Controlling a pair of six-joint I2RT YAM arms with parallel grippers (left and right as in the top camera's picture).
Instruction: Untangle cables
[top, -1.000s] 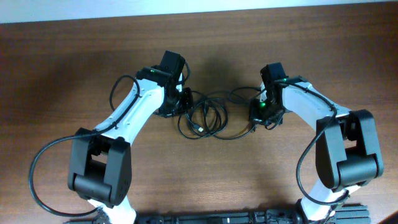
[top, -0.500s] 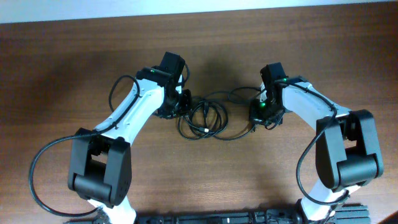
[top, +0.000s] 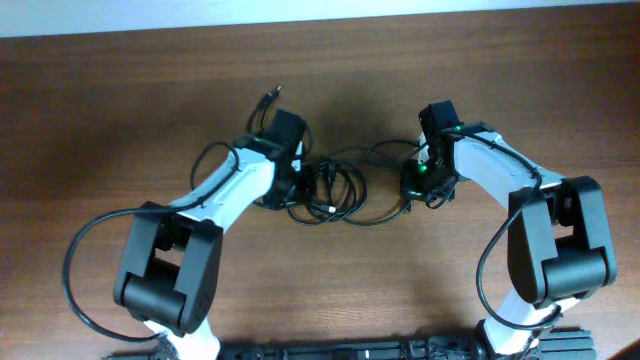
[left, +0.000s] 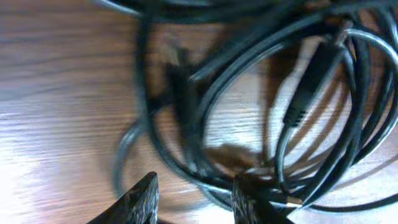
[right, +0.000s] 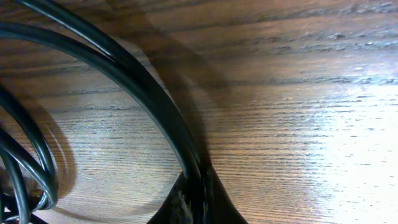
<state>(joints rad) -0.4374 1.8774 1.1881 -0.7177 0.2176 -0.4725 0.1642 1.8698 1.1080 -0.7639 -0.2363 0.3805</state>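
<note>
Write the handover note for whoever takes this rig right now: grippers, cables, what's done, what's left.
Left gripper: open, low over the left side of the cables, clamping nothing.
Right gripper: shut on one strand at the right side of the cables.
Cables: one tangled bundle of overlapping loops on the table, between the two arms.
Done: nothing separated yet.
Left: pull the strands apart and lay each cable out singly.

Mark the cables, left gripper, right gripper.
cables (top: 330, 186): overhead view, middle of the tangled loops.
left gripper (left: 196, 186): left wrist view, open gap between its fingertips.
right gripper (right: 198, 190): right wrist view, fingertips pinched on a cable.
</note>
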